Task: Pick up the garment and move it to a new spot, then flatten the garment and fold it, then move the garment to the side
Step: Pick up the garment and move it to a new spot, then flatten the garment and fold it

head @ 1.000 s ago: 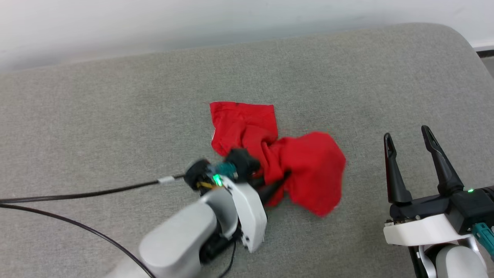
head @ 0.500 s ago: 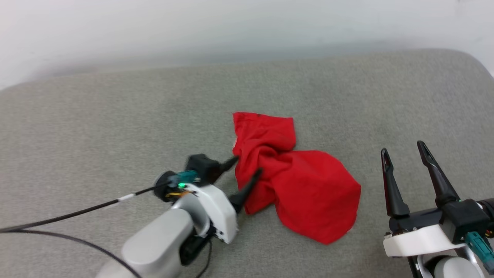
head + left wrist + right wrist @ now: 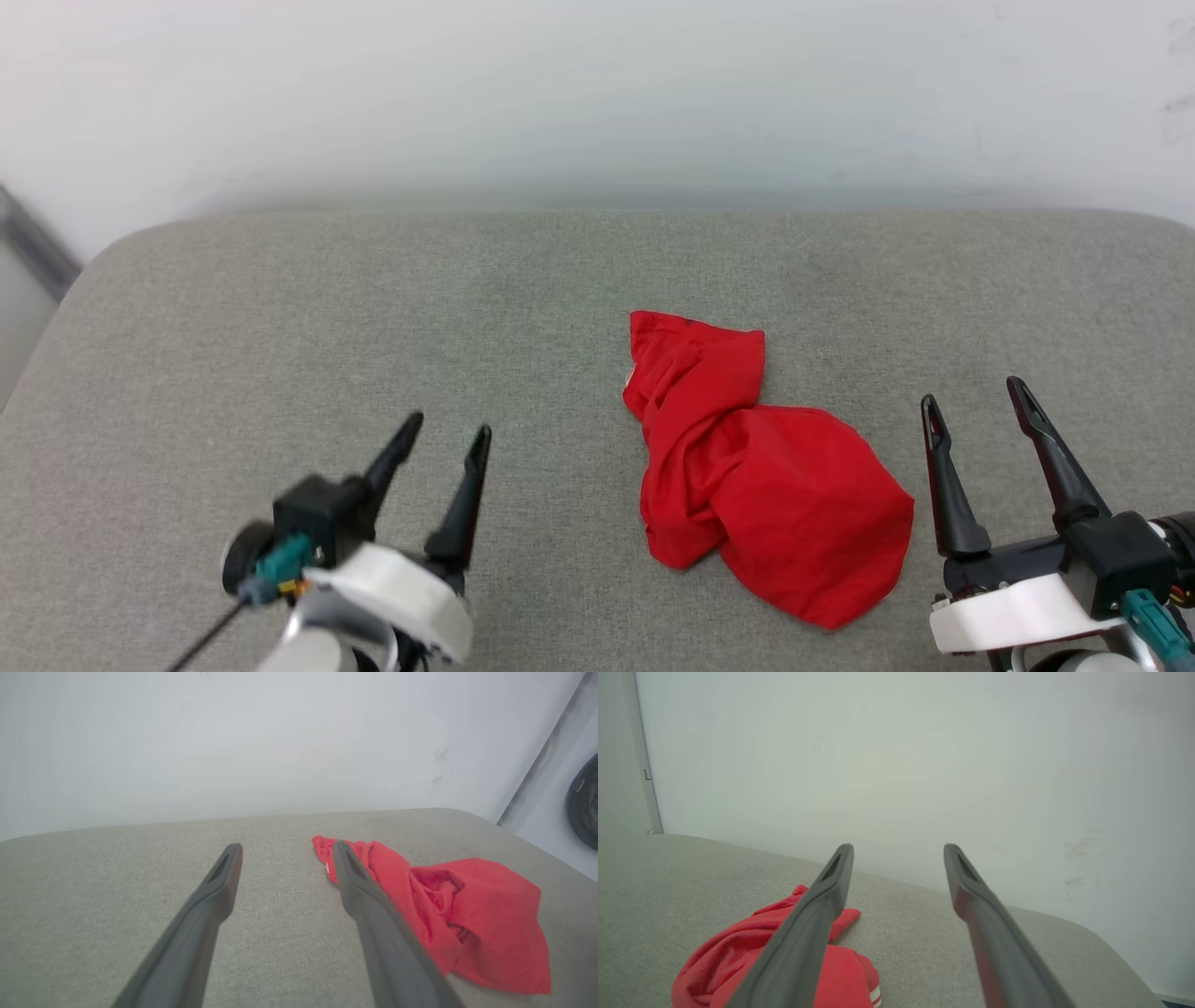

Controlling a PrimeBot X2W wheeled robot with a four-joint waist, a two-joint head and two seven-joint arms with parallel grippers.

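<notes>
The garment point(image 3: 747, 467) lies crumpled in a red heap on the grey cushioned surface point(image 3: 327, 317), right of centre. A bit of red-and-white striped trim shows at its edge in the right wrist view, where the garment point(image 3: 738, 956) sits low and left. My left gripper point(image 3: 446, 431) is open at the lower left, well clear of the cloth, with nothing between its fingers. In the left wrist view the garment point(image 3: 472, 914) lies to the right of that gripper point(image 3: 286, 847). My right gripper point(image 3: 971, 397) is open at the lower right, just beside the heap's right edge, empty; in its own wrist view the gripper point(image 3: 899, 848) is spread wide.
A pale wall point(image 3: 597, 93) runs along the far edge of the surface. The surface has rounded corners at the far left point(image 3: 103, 252) and far right. Bare grey fabric stretches left of the garment. A dark round object point(image 3: 584, 802) hangs on the wall off the right corner.
My left gripper opened, let go of the garment and drew back to the lower left. The garment settled into a heap. The head camera tilted up, shifting the whole picture.
</notes>
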